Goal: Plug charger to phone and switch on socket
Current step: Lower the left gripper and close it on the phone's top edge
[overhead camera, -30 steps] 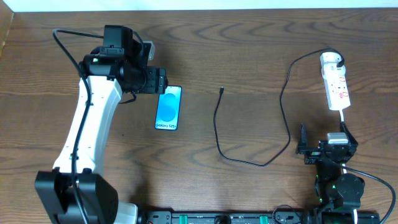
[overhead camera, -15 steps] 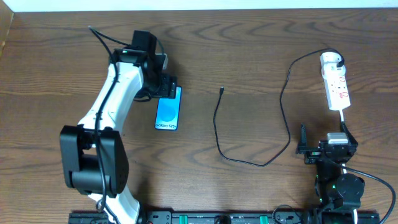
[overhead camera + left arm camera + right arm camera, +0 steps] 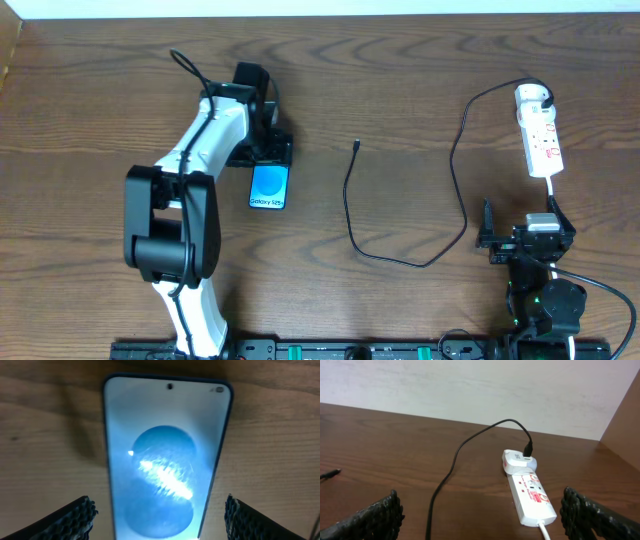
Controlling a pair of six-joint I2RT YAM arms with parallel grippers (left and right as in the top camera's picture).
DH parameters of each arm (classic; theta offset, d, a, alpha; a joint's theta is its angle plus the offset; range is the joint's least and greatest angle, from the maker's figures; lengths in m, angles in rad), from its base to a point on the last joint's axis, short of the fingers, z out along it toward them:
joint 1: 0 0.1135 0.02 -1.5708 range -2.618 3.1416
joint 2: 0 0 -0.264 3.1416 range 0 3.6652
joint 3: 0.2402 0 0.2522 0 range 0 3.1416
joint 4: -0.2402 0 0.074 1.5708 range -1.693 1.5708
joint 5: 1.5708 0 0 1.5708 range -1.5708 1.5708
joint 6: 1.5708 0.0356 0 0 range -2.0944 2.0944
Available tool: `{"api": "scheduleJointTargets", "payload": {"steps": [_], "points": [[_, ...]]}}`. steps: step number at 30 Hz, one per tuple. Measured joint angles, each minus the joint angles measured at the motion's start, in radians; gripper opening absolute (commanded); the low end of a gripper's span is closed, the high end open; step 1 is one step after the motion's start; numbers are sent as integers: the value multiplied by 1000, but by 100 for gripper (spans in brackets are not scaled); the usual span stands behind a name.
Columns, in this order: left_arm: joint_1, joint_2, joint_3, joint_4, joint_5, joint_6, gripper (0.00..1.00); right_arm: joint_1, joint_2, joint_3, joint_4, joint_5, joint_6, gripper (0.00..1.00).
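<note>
The phone point(image 3: 270, 188) lies flat on the table with its light-blue screen up; it fills the left wrist view point(image 3: 165, 455). My left gripper point(image 3: 272, 148) is open over the phone's far end, one finger on each side of it point(image 3: 161, 519), not touching. The charger's black cable point(image 3: 352, 215) curves across the middle of the table, its connector tip point(image 3: 357, 146) lying free to the right of the phone. Its white plug point(image 3: 532, 97) sits in the socket point(image 3: 541, 140) at the far right, seen too in the right wrist view point(image 3: 532, 497). My right gripper point(image 3: 527, 240) is open near the front edge, on the near side of the socket point(image 3: 480, 519).
The socket's white cord point(image 3: 553, 190) runs from the strip towards my right gripper. The black cable point(image 3: 445, 480) loops left of the strip. A pale wall stands beyond the table's far edge point(image 3: 470, 385).
My left arm has swung right and its gripper has come over the phone's far end. The right arm, cable and socket have not moved.
</note>
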Motion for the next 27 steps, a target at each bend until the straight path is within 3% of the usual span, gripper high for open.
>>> {"api": "scheduleJointTargets", "payload": {"steps": [27], "points": [[-22,7,-20,62,-53,-11,85,0,0,0,0,0,0,99]]}}
